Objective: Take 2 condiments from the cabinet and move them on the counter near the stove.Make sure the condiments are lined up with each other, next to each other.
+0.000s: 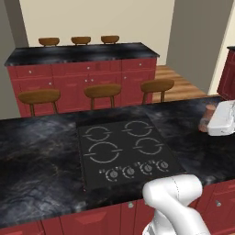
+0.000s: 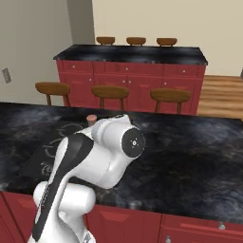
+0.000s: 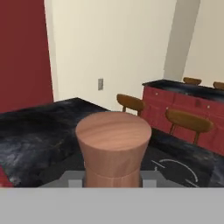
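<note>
- I have the terracotta shaker (image 3: 113, 146) pinched between the fingers (image 3: 75, 183); in the hand view it stands upright, right in front of the camera, with a grey finger pad showing at each side of its base.
- From the left base view the shaker sits at the right of the tabletop (image 1: 41, 151), to the right of the stove (image 1: 126, 153), half hidden behind my white hand.
- I can't tell whether its base touches the tabletop or hangs just above; letting go too high could tip it, since its waist is narrow.
- Setting it down too close to the burners, or askew, would leave poor room to line up the second condiment beside it.
- The shaker is closed, so I can't see any contents; no open container shows.
- The bar (image 1: 82, 55) with stools (image 1: 102, 91) stands far behind.
</note>
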You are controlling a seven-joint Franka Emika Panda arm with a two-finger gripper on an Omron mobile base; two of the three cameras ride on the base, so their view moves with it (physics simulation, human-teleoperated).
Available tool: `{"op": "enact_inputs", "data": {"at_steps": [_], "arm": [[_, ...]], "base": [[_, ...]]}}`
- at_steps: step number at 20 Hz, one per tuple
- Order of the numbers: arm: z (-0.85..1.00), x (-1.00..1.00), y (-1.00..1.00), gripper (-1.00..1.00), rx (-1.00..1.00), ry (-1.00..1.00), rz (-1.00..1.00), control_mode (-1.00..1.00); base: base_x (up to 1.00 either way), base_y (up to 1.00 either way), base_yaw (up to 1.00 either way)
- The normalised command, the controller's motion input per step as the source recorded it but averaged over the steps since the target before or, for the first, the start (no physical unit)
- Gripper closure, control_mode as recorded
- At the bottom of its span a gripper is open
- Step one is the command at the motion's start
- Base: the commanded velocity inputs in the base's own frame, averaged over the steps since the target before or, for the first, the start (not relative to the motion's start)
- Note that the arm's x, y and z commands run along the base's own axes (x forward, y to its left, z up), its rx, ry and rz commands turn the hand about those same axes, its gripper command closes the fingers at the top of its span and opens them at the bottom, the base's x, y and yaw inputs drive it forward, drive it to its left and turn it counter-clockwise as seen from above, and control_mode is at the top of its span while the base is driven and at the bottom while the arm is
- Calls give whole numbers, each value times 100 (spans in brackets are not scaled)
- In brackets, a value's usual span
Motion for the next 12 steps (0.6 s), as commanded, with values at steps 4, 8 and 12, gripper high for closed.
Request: {"op": "enact_inputs", "data": {"at_steps": [4, 8, 12], "arm": [[-58, 50, -56, 100, 20, 6, 24, -100], [-56, 62, -31, 100, 11, 24, 18, -100], [-68, 54, -25, 100, 0, 21, 11, -100]], "base": [[0, 0, 0], [0, 0, 0], [0, 0, 0]]}}
